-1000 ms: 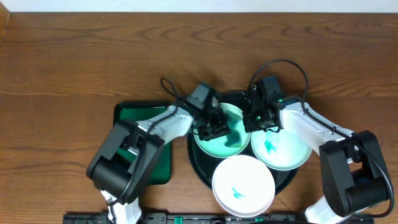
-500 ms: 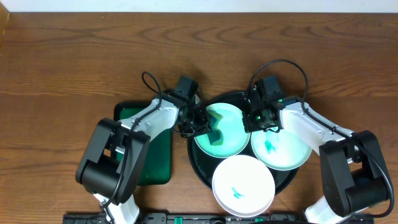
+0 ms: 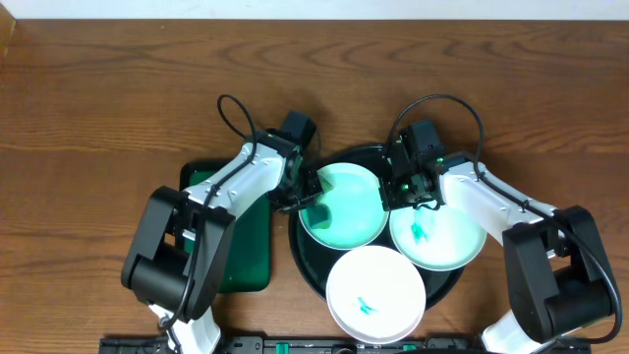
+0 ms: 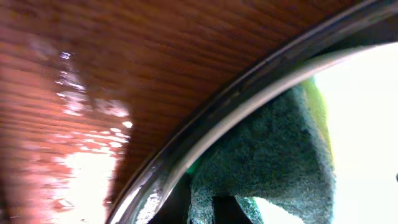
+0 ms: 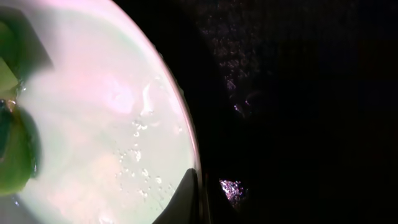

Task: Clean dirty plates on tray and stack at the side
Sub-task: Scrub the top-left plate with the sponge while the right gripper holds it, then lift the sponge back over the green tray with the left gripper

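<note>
Three small pale round plates (image 3: pixel 375 293) sit on one shiny black round tray (image 3: pixel 307 264). Left gripper (image 3: pixel 307 189) squeezes a green sponge (image 4: pixel 273 155); right gripper (image 3: pixel 398 187) pinches one plate's rim.

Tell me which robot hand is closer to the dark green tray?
Left. The left gripper, holding a green sponge, sits beside the right edge of the dark green tray. The right gripper is farther, pinching the far rim of the mint plate lying between them.

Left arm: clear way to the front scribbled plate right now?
Likely yes: front plate lies uncovered, nothing over it, and the left gripper with its sponge is at the neighbouring plate.
</note>
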Controlling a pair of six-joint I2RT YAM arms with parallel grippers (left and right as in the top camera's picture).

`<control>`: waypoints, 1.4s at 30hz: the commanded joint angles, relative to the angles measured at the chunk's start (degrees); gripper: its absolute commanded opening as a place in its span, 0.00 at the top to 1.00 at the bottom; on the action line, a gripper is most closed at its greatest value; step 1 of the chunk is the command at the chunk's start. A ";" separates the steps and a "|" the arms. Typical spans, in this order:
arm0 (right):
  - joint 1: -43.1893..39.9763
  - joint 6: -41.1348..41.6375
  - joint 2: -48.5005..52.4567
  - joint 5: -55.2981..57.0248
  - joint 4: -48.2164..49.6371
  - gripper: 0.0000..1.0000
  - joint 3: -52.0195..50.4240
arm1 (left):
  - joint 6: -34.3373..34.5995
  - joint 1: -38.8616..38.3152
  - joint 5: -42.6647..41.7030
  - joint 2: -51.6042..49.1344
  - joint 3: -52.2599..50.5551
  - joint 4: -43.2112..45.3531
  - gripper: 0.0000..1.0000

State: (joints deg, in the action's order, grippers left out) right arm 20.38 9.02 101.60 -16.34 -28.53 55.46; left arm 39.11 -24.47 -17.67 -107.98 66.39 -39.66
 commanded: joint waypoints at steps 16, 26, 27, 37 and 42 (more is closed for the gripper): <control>-0.07 0.13 0.28 1.09 0.02 0.99 -0.04 | -4.76 -5.64 6.01 -4.31 8.79 -5.29 0.93; -0.04 0.13 0.28 1.07 0.66 0.99 -0.04 | -4.81 -6.14 3.91 -4.28 13.79 -6.78 0.93; -0.04 0.13 0.28 1.07 0.66 0.99 -0.04 | -4.79 -6.14 3.91 -4.28 14.34 -7.08 0.93; -0.04 0.13 0.28 1.07 0.63 0.99 -0.04 | -4.59 -6.10 6.19 0.81 18.23 -12.83 0.93; -0.04 -0.35 0.28 0.39 0.68 0.99 -0.04 | -4.57 -6.10 21.64 7.43 18.23 -19.08 0.93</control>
State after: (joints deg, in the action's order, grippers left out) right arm 20.34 9.17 101.60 -16.97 -28.12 55.44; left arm 34.65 -30.81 -8.36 -106.67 83.13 -56.03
